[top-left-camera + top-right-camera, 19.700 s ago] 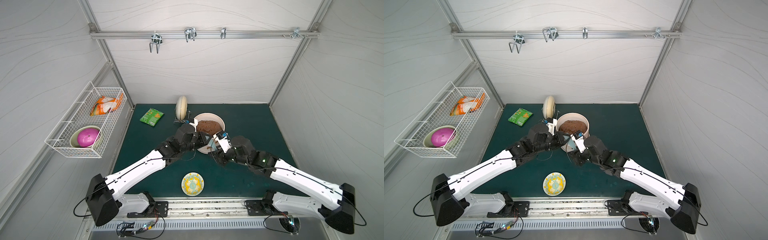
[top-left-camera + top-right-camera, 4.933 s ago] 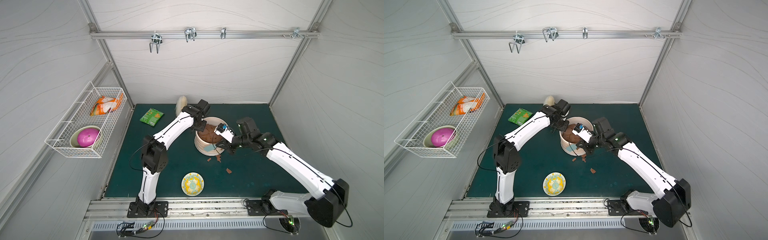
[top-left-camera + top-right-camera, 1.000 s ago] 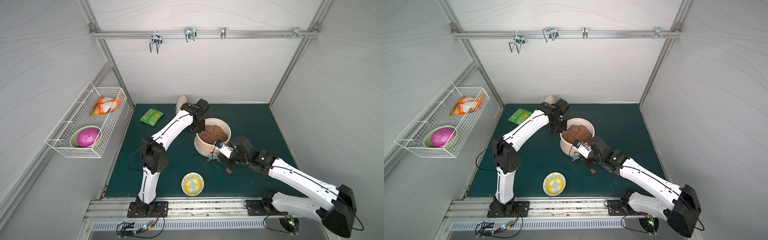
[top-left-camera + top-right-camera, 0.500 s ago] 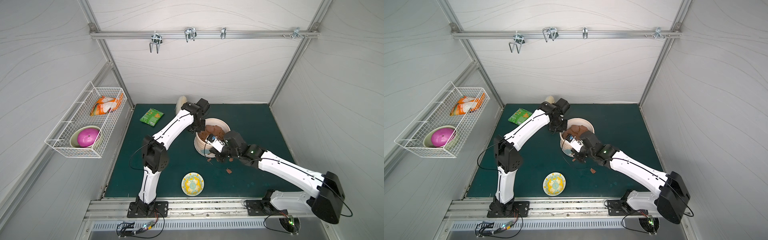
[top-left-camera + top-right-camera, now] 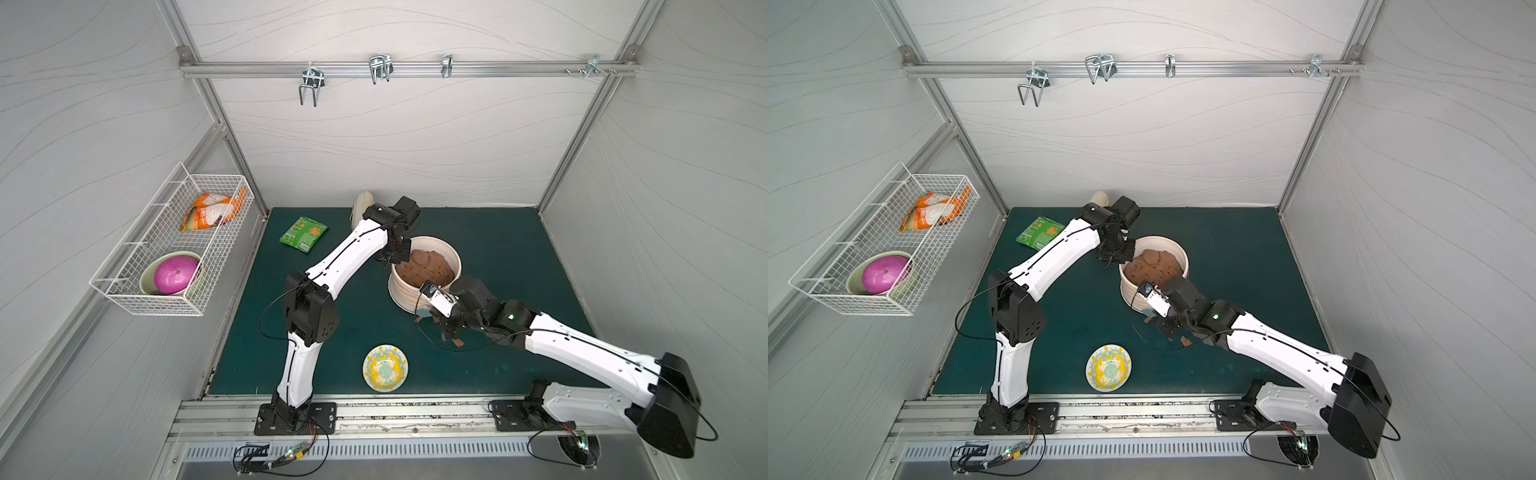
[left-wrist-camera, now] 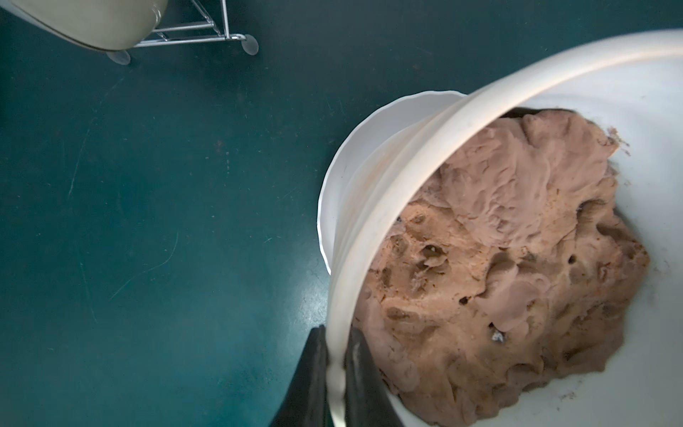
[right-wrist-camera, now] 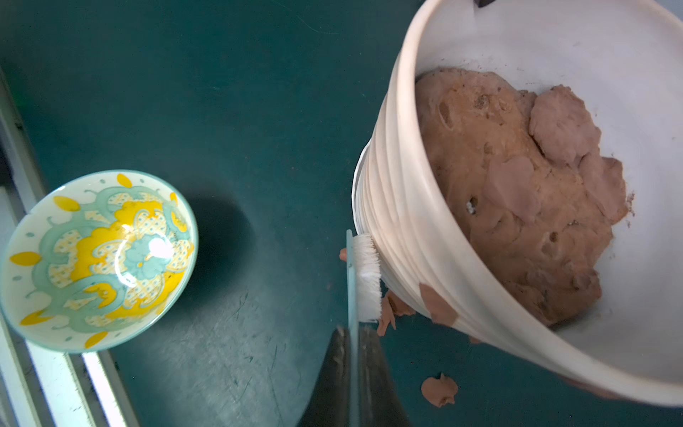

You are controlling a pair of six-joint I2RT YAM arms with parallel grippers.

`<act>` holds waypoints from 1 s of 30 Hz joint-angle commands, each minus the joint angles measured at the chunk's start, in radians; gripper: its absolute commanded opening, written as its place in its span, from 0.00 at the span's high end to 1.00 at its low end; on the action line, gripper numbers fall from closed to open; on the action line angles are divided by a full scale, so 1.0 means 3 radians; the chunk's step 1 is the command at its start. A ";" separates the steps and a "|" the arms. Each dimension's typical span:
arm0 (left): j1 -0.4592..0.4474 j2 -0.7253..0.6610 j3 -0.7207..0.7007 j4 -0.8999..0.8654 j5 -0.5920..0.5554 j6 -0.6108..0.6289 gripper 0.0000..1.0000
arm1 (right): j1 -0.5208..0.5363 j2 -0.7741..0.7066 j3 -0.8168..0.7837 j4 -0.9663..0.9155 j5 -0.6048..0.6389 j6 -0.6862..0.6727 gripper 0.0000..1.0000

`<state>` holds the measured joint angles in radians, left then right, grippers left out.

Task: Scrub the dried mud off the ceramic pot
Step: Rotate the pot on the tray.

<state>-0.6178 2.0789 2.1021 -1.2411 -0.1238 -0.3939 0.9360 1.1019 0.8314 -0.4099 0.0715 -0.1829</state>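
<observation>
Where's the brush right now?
Right wrist view: the brush is gripped in the right hand, bristles against the ribbed outer wall of the pot near its base, on the side facing the dish, next to a stuck mud patch.

Robot lab test cell, white panel walls (image 5: pixel 395 137), aluminium frame (image 5: pixel 249 70), green mat (image 5: pixel 498 241)

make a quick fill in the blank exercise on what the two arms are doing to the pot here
1. The left gripper pinches the ___ of the ceramic pot.
2. The right gripper holds a brush whose bristles are ___.
3. Those bristles touch the pot's ribbed ___ wall, near a patch of dried mud.
4. The yellow-patterned bowl is ___.

Missing words: rim; white; outer; empty
</observation>
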 commanded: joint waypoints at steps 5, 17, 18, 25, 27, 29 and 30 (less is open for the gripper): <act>0.0017 0.0114 0.0062 0.0034 -0.0011 0.0604 1.00 | -0.0065 -0.0242 0.0076 0.0036 -0.0677 0.0096 1.00; 0.0065 0.0168 0.0238 -0.0019 0.0016 0.0804 0.95 | -0.0162 -0.0128 0.0266 0.0088 -0.0776 0.0032 1.00; 0.0065 0.0156 0.0238 -0.0027 0.0027 0.0783 0.93 | -0.0168 -0.0124 0.0266 0.0088 -0.0774 0.0032 1.00; 0.0060 -0.0058 0.0142 0.0016 0.0179 0.0426 0.71 | -0.0198 -0.0155 0.0242 0.0108 -0.0794 0.0031 1.00; 0.0056 -0.0144 0.0054 0.0061 0.0210 0.0210 0.62 | -0.0208 -0.0162 0.0226 0.0121 -0.0812 0.0034 1.00; 0.0041 -0.0253 -0.0107 0.0177 0.0312 0.0040 0.53 | -0.0219 -0.0174 0.0197 0.0152 -0.0826 0.0042 1.00; 0.0031 -0.0310 -0.0191 0.0237 0.0344 -0.0034 0.48 | -0.0225 -0.0189 0.0189 0.0158 -0.0830 0.0045 1.00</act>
<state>-0.6014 2.0605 2.0773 -1.2087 -0.0650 -0.3107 0.8757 1.0630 0.8871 -0.3927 -0.1585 -0.1719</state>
